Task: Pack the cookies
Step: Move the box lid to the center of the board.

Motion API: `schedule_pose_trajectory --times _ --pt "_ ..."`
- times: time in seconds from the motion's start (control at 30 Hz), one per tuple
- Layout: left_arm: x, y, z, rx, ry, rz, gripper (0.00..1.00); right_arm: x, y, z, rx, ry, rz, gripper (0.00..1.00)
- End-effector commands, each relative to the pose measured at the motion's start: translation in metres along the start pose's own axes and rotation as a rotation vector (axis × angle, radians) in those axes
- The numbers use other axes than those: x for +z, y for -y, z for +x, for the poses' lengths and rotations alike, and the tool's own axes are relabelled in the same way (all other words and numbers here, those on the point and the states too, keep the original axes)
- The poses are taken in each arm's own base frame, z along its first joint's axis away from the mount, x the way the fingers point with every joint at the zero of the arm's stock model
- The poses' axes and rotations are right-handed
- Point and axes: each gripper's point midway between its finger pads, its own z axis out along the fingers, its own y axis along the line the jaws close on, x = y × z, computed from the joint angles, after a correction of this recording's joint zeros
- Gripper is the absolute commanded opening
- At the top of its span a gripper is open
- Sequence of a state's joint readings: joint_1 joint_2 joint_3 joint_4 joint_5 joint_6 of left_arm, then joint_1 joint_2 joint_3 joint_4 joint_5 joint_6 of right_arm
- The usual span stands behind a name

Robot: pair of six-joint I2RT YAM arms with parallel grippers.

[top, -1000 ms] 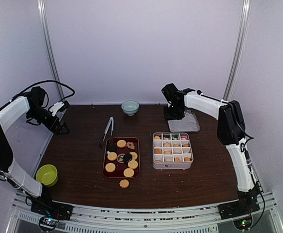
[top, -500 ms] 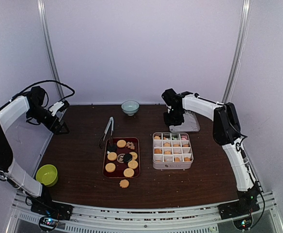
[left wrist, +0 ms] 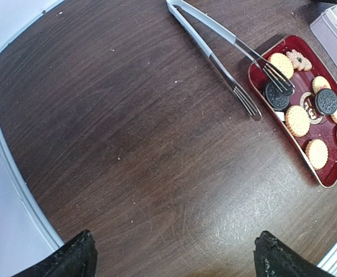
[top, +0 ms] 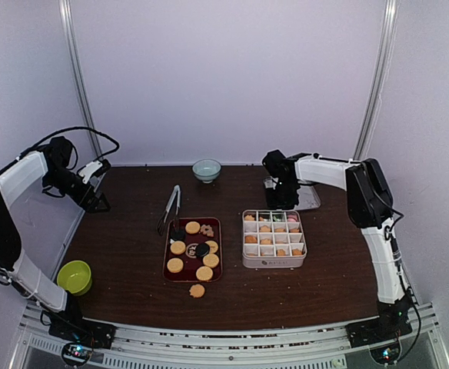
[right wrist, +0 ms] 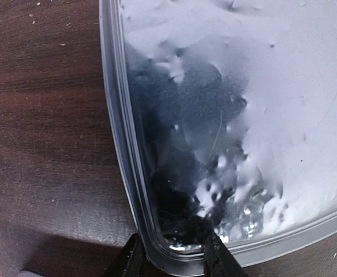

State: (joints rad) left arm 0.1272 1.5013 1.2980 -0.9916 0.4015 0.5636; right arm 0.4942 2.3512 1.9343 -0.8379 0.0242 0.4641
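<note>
Your box [top: 274, 263] looks mostly filled, cookies [top: 177, 247] remain on the tray [top: 189, 263] — left claw [left wrist: 174, 257] open, right claw [right wrist: 174, 259] straddles the lid [right wrist: 261, 115] rim, grip unclear.

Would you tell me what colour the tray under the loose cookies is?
The tray is dark red, clearest in the left wrist view.

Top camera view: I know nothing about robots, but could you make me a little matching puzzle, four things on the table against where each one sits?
Things:
1. tongs
2. yellow-green bowl
3. clear lid
4. loose cookie

Places:
A. on the bare table, just in front of the red tray
B. near left corner of the table
C. far right, with the right gripper astride its corner
D. tips reaching onto the red tray's far corner

Pairs: 1-D, 2-B, 3-C, 4-A.
</note>
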Motion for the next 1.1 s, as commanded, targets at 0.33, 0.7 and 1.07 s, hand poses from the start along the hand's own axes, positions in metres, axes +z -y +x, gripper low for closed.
schedule_pose_trajectory --times 0.33,0.7,1.07 --pt "-0.006 -0.001 -0.012 0.034 0.045 -0.002 0.98 -0.024 0.038 0.069 0.058 -0.034 0.033 0.29" --pt "-0.005 0.002 -0.009 0.034 0.039 0.01 0.98 -0.052 0.052 0.101 0.116 0.014 0.003 0.25" --pt "-0.009 0.004 -0.009 0.035 0.039 0.004 0.98 -0.048 0.021 0.053 0.058 0.073 0.033 0.3"
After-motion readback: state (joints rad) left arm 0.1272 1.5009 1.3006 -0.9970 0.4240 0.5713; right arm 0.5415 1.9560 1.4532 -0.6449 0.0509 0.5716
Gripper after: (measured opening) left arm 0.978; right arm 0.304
